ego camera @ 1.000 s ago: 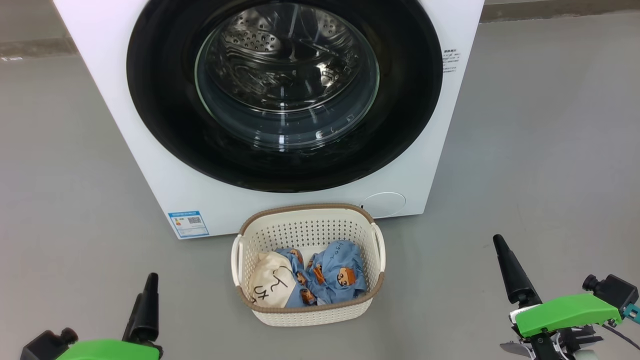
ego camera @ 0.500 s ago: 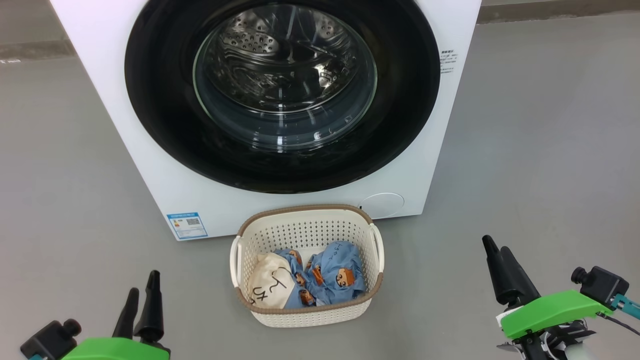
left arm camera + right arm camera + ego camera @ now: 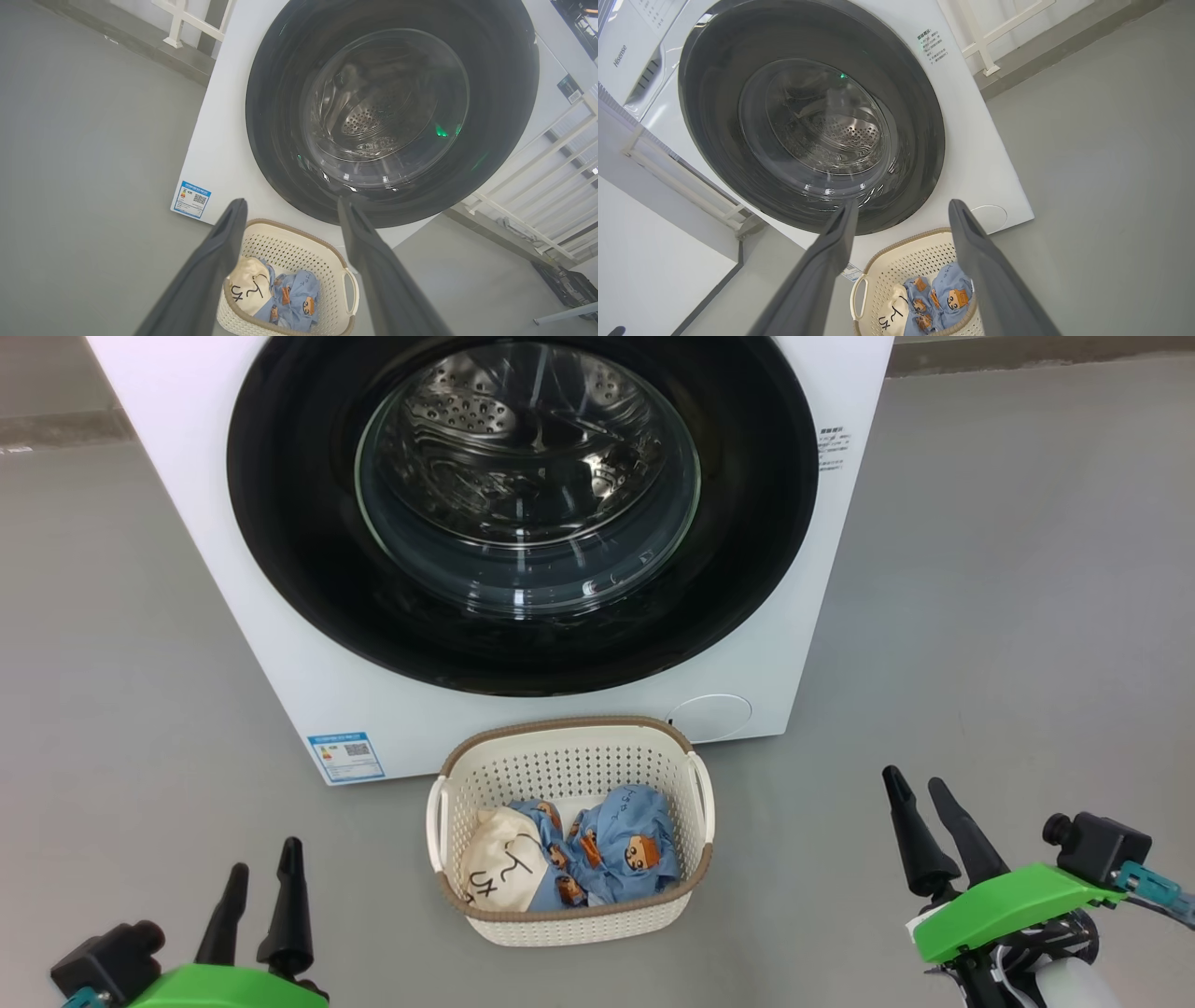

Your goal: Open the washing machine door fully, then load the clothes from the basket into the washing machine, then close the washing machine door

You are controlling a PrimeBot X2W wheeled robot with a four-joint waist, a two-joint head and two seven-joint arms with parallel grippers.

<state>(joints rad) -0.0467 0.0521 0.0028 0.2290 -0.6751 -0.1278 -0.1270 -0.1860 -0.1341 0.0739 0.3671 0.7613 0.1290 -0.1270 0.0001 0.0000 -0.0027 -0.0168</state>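
The white washing machine (image 3: 280, 644) stands ahead with its door (image 3: 299, 569) shut flat against the front, black rim around clear glass (image 3: 387, 107). In front of it on the floor sits the cream basket (image 3: 569, 761), holding the clothes (image 3: 616, 849): light-blue pieces with cartoon faces and a cream piece with black marks (image 3: 499, 873). My left gripper (image 3: 262, 866) hovers open at the lower left, well left of the basket. At the lower right my right gripper (image 3: 914, 781) is open too, apart from the basket. Both wrist views look past open fingers (image 3: 224, 242) (image 3: 971, 238) at the door (image 3: 920, 116) and basket (image 3: 920, 252).
Grey floor (image 3: 1008, 616) spreads on both sides of the machine. A blue label sticker (image 3: 345, 756) and a round white flap (image 3: 709, 717) mark the machine's lower front. White railing (image 3: 551, 186) runs beside the machine.
Both grippers have turned so that their two fingers show side by side. The right gripper has shifted left and slightly up. The head view has drifted a little.
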